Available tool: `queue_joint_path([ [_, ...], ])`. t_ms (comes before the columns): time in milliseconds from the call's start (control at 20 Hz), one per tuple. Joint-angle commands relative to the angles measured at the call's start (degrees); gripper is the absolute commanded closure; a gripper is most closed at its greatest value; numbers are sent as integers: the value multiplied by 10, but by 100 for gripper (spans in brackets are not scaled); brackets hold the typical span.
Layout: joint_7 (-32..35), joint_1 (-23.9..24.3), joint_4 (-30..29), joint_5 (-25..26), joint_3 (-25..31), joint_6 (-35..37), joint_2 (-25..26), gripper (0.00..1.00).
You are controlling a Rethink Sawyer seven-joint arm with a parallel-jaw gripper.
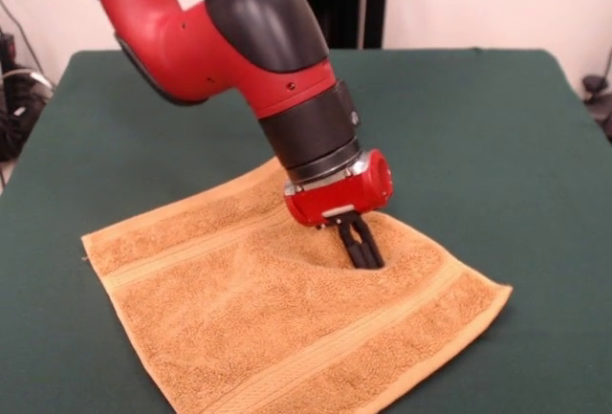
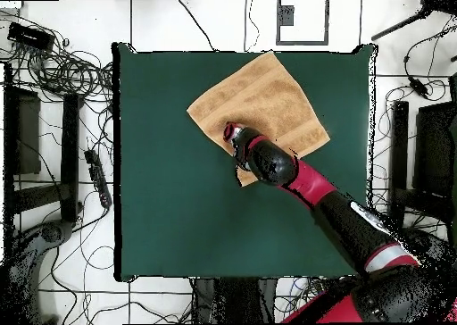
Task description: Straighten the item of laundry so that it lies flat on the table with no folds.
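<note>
The orange-tan towel [image 1: 287,323] lies spread on the dark green table [image 1: 478,127], toward the front in the front view. Its woven bands run near the far-left and front-right edges. My gripper [image 1: 366,259] points down into the towel's far edge, where the cloth is puckered and raised around the black fingers [image 1: 356,240]. The fingers are close together, with their tips buried in the cloth. In the overhead view the towel [image 2: 268,98] sits as a diamond at the table's [image 2: 161,205] top middle. There the gripper [image 2: 234,138] is at the towel's lower left side, and the arm hides the corner nearest the robot.
My red and black arm [image 1: 258,41] reaches in from the upper left of the front view, low over the towel's far side. Cables and dark racks [image 2: 54,134] lie on the floor around the table. Bare green felt [image 1: 497,98] lies to the right and behind the towel.
</note>
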State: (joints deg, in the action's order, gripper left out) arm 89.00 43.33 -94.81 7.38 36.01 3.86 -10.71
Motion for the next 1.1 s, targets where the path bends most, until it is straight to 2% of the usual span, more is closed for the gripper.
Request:
queue_joint_path([
  [50,149,-54,-46,-40,16,-15,85,100],
  [450,162,-63,-59,-74,21,-30,79,100],
  [550,168,-78,-70,-96,-1,-5,50,100],
  [700,163,-69,-101,-114,-4,33,15,100],
  [1100,194,-29,-225,-197,41,157,-134,100],
])
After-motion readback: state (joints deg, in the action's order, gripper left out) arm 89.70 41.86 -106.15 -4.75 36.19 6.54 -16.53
